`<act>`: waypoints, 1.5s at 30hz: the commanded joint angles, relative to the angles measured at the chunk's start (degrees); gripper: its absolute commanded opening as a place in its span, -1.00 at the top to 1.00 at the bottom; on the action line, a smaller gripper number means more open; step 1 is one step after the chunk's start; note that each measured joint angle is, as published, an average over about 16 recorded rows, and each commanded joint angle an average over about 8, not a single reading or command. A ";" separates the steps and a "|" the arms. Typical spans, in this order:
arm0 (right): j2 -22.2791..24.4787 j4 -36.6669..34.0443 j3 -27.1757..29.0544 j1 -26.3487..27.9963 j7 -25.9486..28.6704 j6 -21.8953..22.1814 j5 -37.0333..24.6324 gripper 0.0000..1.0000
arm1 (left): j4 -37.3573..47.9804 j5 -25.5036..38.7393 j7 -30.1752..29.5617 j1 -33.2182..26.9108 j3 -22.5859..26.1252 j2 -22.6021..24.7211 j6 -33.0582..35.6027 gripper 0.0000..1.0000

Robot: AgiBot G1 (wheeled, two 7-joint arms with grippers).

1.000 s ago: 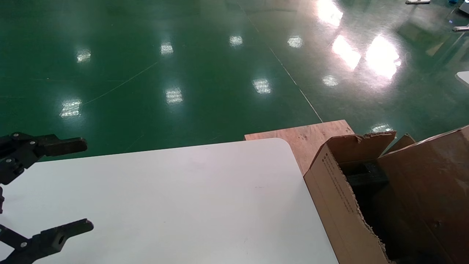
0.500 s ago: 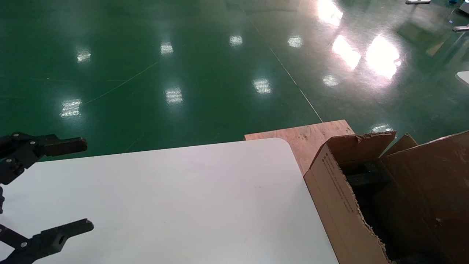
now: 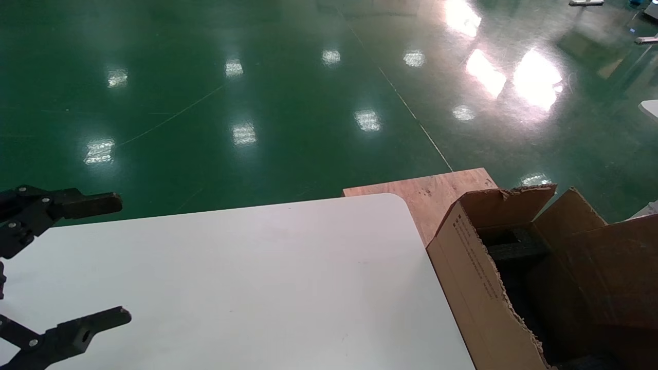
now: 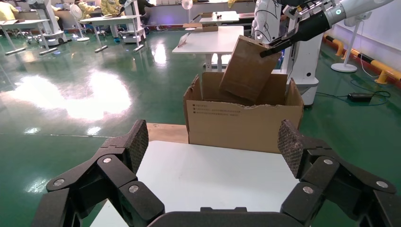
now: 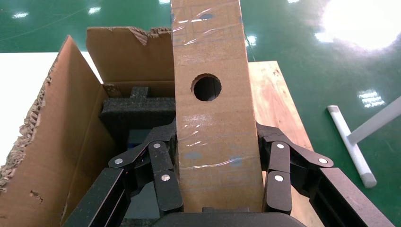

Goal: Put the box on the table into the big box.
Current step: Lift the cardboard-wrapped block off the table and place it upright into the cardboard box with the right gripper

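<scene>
Right wrist view: right gripper (image 5: 217, 189) pinches the box (image 5: 213, 109) by its 2 long sides, held tilted over the big box (image 5: 52, 156) with dark foam (image 5: 135, 111) inside, at 3 o'clock of the table (image 3: 247, 277); left gripper (image 3: 77, 264), fingers spread wide, idles at the table's 9 o'clock.

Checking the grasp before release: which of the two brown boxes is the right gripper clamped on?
The right gripper is shut on the box, the small flat one with the round hole, tilted over the big box, the open carton with torn edges and dark foam inside.
</scene>
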 commanded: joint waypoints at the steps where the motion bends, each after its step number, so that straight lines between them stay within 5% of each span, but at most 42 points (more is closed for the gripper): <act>1: -0.27 -1.35 -0.79 0.66 -0.46 -0.30 -0.04 1.00 | 0.00 0.00 0.00 0.00 0.00 0.00 0.00 -1.00; 35: -8.37 -15.66 -26.89 26.08 -2.73 1.38 -2.73 1.00 | 0.00 -0.03 0.03 -0.01 0.05 -0.02 -0.02 -1.00; 45: -9.90 -19.07 -30.12 27.33 -3.09 0.34 -1.18 1.00 | 0.00 -0.04 0.03 -0.02 0.07 -0.03 -0.03 -1.00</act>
